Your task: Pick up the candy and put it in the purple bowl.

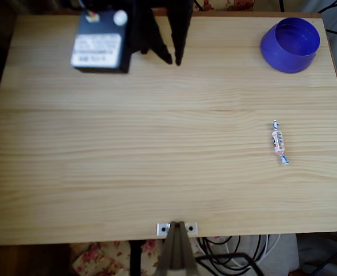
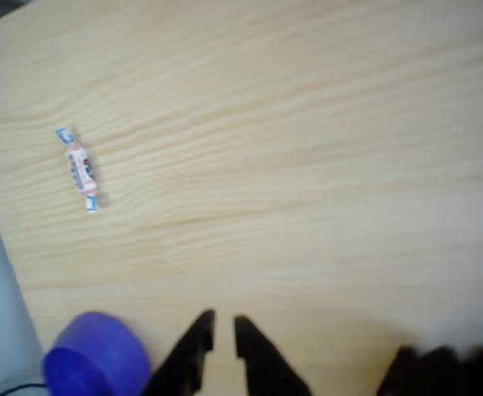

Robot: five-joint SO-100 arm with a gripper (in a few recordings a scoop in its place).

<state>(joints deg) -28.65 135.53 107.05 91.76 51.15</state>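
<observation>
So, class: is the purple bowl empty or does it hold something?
Empty. The purple bowl shows only bare purple inside; the candy lies on the table, apart from it.

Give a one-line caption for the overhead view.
Empty gripper at the table's far edge; candy lies right, below the purple bowl.

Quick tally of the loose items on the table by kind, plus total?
Wrapped candy, pink-and-white with blue twisted ends: 1
Small round purple plastic bowl: 1
Total: 2
</observation>
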